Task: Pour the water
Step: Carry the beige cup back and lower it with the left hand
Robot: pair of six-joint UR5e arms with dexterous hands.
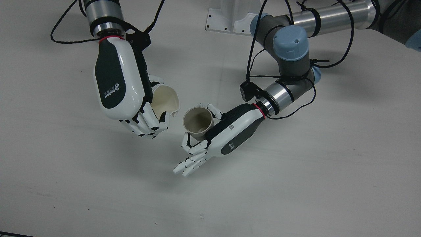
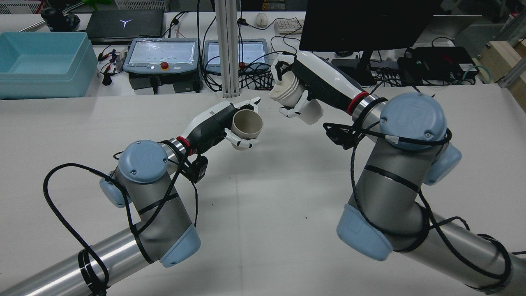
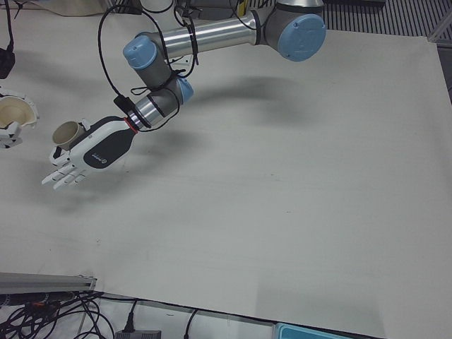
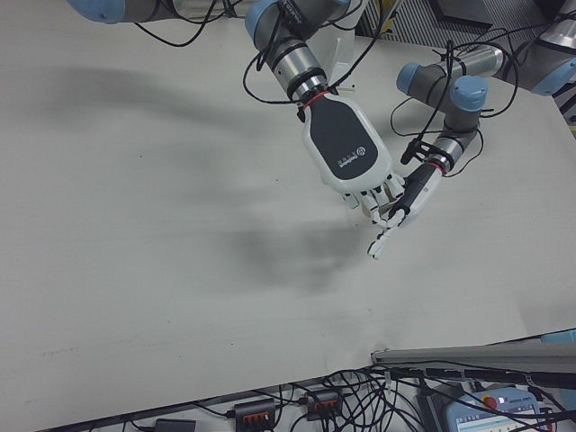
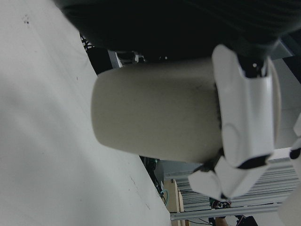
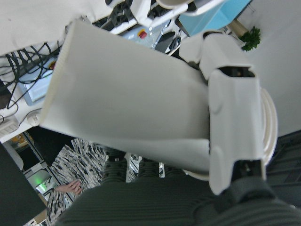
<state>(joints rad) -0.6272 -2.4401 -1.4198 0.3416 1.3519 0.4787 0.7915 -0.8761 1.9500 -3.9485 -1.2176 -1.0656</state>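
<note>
Two cups: one held in each hand, both raised off the white surface [image 1: 296, 184], mouths near each other but apart.
Left hand [image 1: 230, 133]: fingers [image 1: 213, 111] wrapped round the beige round paper cup [image 1: 198, 122]; some fingers stay stretched out flat beyond it.
Beige cup: upright in the front view, open mouth facing up, inside looks empty; held beside the palm, well clear of the surface.
Right hand [image 1: 120, 77]: fingers [image 1: 144, 123] curled closed about the cream-white paper cup [image 1: 165, 100].
Cream-white cup: tilted, its mouth turned toward the beige cup; in the rear view [image 2: 292, 96] it sits higher than the beige cup [image 2: 247, 123], rim slanting down at it.
Contents: cannot tell whether any water is in the cream-white cup; nothing pouring shows.
Left hand view: beige cup wall [image 5: 155, 113] fills the middle, white fingers [image 5: 244, 113] clamped across its upper part.
Right hand view: cream-white cup wall [image 6: 127, 113] pressed under a white finger [image 6: 235, 127].
</note>
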